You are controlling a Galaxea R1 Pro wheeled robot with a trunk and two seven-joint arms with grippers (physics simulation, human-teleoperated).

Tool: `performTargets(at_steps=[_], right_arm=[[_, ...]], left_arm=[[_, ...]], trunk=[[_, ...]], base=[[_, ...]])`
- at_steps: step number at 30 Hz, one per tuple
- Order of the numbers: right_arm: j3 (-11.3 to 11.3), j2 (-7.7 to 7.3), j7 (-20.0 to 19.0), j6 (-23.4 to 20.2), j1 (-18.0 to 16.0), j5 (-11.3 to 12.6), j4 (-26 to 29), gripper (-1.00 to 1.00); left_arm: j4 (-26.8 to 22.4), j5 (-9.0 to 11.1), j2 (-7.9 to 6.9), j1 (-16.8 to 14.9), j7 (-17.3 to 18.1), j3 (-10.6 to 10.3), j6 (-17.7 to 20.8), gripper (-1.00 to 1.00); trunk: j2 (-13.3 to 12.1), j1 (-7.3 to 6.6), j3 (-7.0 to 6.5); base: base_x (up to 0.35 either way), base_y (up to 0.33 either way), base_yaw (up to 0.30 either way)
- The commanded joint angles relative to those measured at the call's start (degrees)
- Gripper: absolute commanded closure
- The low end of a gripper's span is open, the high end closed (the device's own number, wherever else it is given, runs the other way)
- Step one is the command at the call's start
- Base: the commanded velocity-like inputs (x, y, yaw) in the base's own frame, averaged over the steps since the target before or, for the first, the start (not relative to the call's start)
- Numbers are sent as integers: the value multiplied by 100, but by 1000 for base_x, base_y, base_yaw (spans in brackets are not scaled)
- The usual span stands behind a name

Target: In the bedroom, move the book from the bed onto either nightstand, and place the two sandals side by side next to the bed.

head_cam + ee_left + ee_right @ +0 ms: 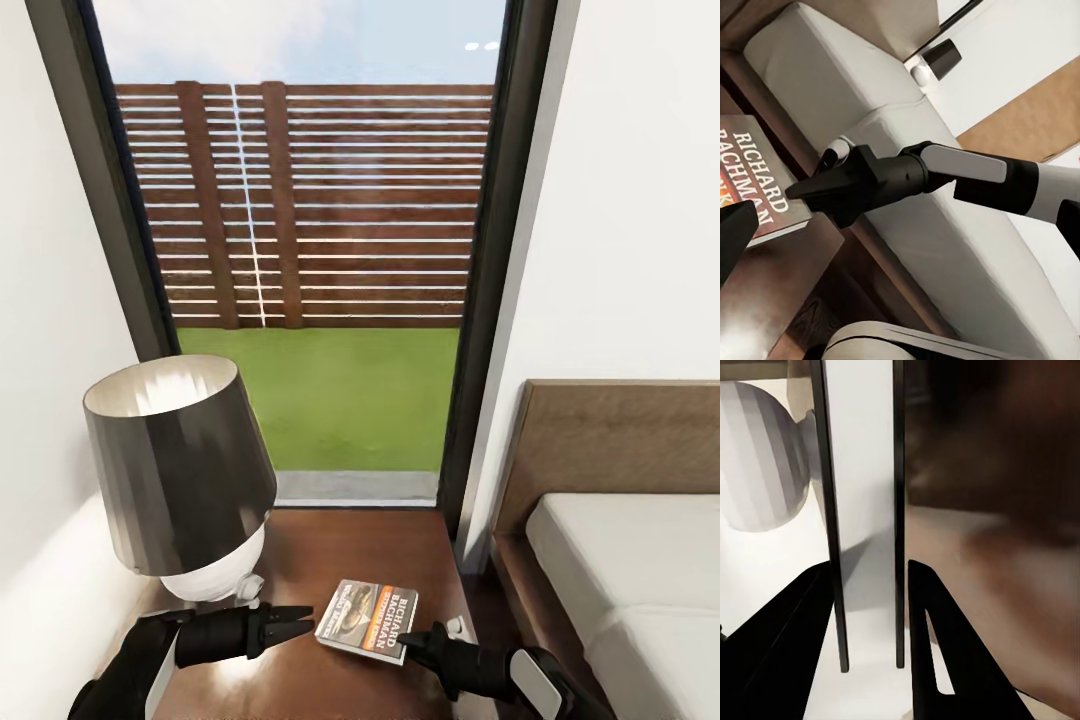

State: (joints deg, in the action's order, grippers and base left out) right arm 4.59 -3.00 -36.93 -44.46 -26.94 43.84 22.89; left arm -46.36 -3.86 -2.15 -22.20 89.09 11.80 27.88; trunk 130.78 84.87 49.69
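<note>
The right jaws grasp the book by its near right edge: in the right wrist view the two dark fingers sit on either side of the thin white block of pages, which runs edge-on between them. That edge grip probably lets the paperback be set flat and let go without the fingers getting trapped beneath it. The book lies low over the glossy top of the nightstand, cover up, its orange band and white lettering legible; whether it rests fully on the wood or hangs just above cannot be told. The left jaws point at the book's opposite edge, close beside it but apart from it, tips spread wide and carrying nothing, perhaps placed to steady the book. A lamp with a dark shade takes the nightstand's left side, so the free right part suits the drop. The bed stands just right of the nightstand.
</note>
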Motion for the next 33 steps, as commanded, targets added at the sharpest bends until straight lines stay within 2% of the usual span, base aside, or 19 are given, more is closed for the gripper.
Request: performTargets(at_steps=[1,6,33], right_arm=[[42,-8,-7,30,-3,-50,-4,100],[42,-8,-7,27,-1,-50,-4,100],[42,-8,-7,32,0,-50,-4,100]], left_arm=[[-4,-41,4,-4,39,16,60,-100],[-4,-37,4,-4,39,16,60,-100],[-4,-36,4,-4,39,16,60,-100]], trunk=[[42,21,24],[243,131,114],[163,87,78]], base=[[0,0,0],[0,0,0],[0,0,0]])
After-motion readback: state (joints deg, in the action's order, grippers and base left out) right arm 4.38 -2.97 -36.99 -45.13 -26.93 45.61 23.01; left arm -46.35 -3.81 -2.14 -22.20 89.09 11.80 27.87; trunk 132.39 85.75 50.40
